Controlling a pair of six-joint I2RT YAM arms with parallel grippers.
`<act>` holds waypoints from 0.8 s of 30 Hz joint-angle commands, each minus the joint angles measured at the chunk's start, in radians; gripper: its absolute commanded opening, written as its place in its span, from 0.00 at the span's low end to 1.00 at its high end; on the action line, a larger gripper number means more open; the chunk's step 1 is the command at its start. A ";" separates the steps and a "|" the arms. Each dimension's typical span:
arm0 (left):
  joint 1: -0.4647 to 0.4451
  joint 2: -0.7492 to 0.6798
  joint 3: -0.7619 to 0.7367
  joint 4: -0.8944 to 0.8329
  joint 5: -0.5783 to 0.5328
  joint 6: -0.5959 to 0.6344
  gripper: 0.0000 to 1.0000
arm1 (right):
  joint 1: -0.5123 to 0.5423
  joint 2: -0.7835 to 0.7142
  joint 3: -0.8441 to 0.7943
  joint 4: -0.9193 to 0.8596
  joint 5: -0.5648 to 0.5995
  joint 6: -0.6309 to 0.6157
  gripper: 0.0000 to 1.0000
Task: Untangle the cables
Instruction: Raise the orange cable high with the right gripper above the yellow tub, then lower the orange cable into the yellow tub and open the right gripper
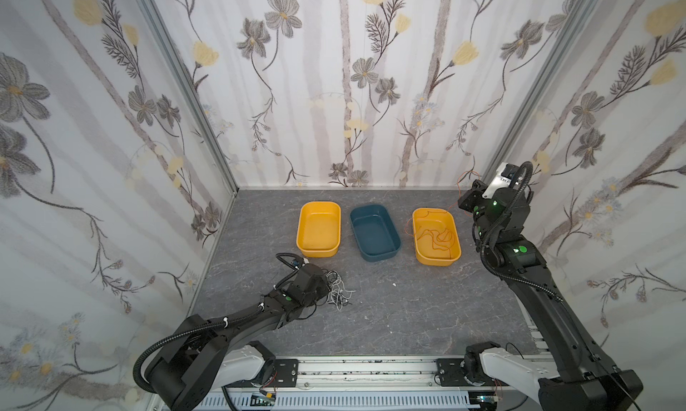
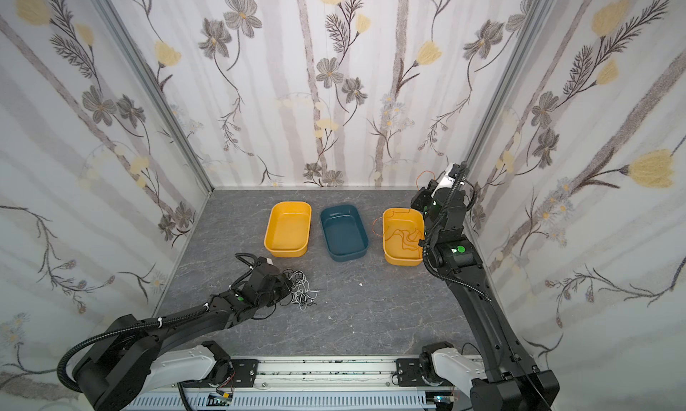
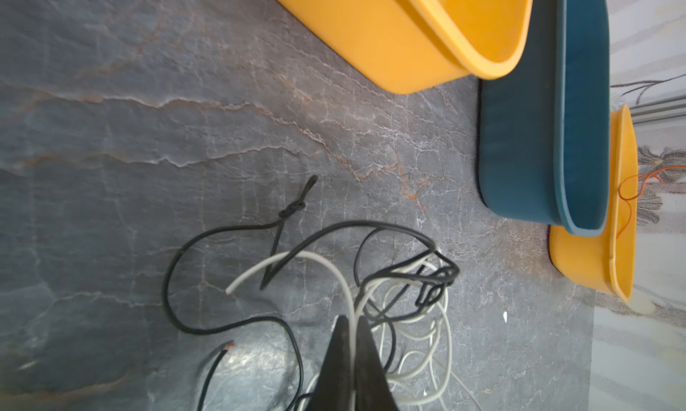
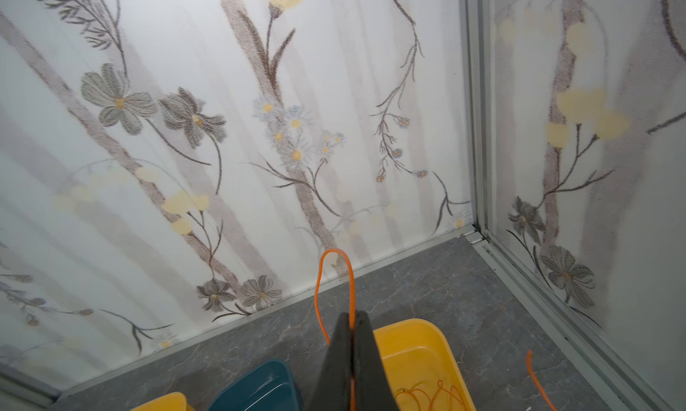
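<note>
The left gripper (image 3: 349, 322) is clenched on a white cable (image 3: 282, 260). That strand runs into a white-and-black tangle (image 1: 339, 292) lying on the table (image 1: 408, 309), nearer the robot than the blue tub (image 1: 380, 256) and to its left. The right gripper (image 4: 352, 316) is pinched on the orange cable (image 4: 336, 249), raised behind and right of the blue tub — the rest coils in the yellow tub (image 1: 438, 261) just right of it.

Mid-frame in both top views, a row is set on the grey marbled tabletop (image 1: 408, 309): yellow plastic tub (image 1: 317, 252) left, teal plastic tub (image 1: 378, 256) centre, second yellow plastic tub (image 1: 438, 260) right, thin orange cable (image 1: 441, 238) coiled inside it. Below the left tub, tangled thin white and black cables (image 1: 339, 292) are seen.
</note>
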 commanded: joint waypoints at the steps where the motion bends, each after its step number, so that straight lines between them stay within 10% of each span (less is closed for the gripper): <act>1: 0.000 -0.014 -0.008 -0.003 -0.015 -0.013 0.00 | -0.025 0.002 -0.036 0.133 0.085 0.029 0.00; 10: 0.001 -0.006 -0.011 -0.003 -0.029 -0.016 0.00 | -0.061 0.017 -0.110 0.163 0.138 0.016 0.00; 24: 0.001 0.028 0.007 0.000 -0.025 -0.012 0.00 | 0.014 0.289 -0.089 0.099 -0.107 0.010 0.00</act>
